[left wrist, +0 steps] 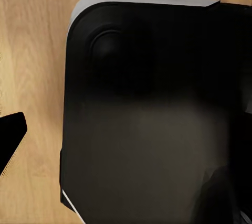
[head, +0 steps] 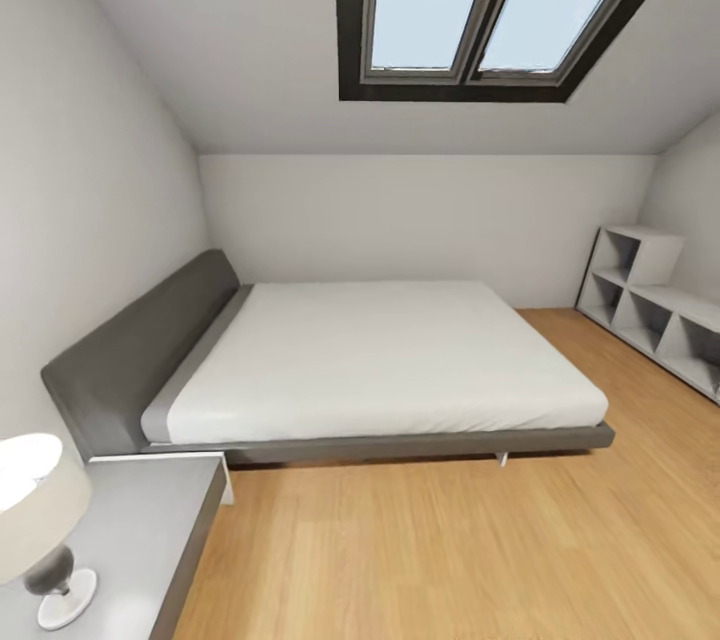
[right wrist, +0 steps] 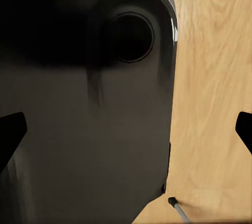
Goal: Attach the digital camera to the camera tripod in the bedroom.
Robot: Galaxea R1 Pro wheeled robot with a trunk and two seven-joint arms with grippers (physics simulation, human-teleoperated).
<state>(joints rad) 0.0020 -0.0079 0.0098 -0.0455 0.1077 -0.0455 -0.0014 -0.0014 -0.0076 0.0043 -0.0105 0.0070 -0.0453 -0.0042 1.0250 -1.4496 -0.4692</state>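
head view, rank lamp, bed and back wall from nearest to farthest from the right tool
The right tool hangs low by the robot's base, so depth from the robot likely decides.
1. lamp, near left, on the bedside table.
2. bed, mid-room.
3. back wall, behind the bed.

No readable text or labels anywhere.
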